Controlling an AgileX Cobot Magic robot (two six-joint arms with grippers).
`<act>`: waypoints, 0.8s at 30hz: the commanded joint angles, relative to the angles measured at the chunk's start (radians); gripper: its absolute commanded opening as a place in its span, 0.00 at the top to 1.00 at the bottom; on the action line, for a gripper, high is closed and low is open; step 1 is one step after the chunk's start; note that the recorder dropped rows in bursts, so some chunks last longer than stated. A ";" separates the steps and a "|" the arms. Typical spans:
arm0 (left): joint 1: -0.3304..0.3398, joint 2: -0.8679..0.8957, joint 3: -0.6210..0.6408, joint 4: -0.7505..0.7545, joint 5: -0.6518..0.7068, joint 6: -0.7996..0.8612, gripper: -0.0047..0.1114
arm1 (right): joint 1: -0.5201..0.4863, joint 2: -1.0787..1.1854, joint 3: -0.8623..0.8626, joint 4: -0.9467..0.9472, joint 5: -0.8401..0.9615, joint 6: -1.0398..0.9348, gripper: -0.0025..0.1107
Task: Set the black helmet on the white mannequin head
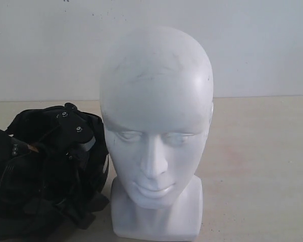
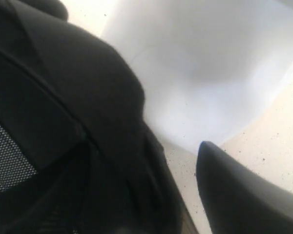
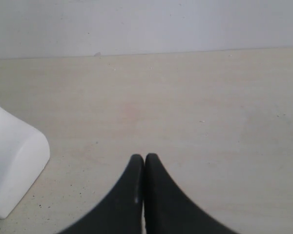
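Surroundings: pale bench [image 3: 210,122] with a plain white wall [image 1: 40,45] behind. The white mannequin head [image 1: 156,116] stood upright mid-bench, facing the ext. cam, crown bare. The black helmet [image 1: 40,176] lay on the bench just beside the head's neck base, at the L of the ext. view, with lining and straps showing. The frame edge cut off its lower L part.

L wrist cam: dark lining filled most of the view. Only one finger [image 2: 234,195] of the left end effector [image 2: 149,148] showed, just beside the helmet rim. The other was hidden, so spread vs. clamped could not be told; the rim possibly sat between them.

The right end effector [image 3: 144,163] had its fingers pressed together on nothing, low over bare bench near the neck base.
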 commanded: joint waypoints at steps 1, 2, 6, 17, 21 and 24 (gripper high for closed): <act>-0.004 -0.010 -0.005 0.026 0.009 0.003 0.45 | -0.007 -0.005 0.000 0.003 -0.010 -0.005 0.98; -0.004 -0.010 -0.005 0.034 0.009 0.003 0.46 | -0.007 -0.005 0.000 0.003 -0.010 -0.005 0.98; -0.004 -0.010 -0.005 0.047 0.009 0.003 0.50 | -0.007 -0.005 0.000 0.003 -0.010 -0.005 0.98; -0.004 -0.034 -0.005 0.095 0.096 0.003 0.50 | -0.007 -0.005 0.000 0.003 -0.010 -0.005 0.98; -0.004 -0.045 -0.005 0.095 0.092 0.001 0.48 | -0.007 -0.005 0.000 0.003 -0.010 -0.005 0.98; -0.004 -0.047 -0.005 0.095 0.066 -0.050 0.40 | -0.007 -0.005 0.000 0.003 -0.010 -0.005 0.98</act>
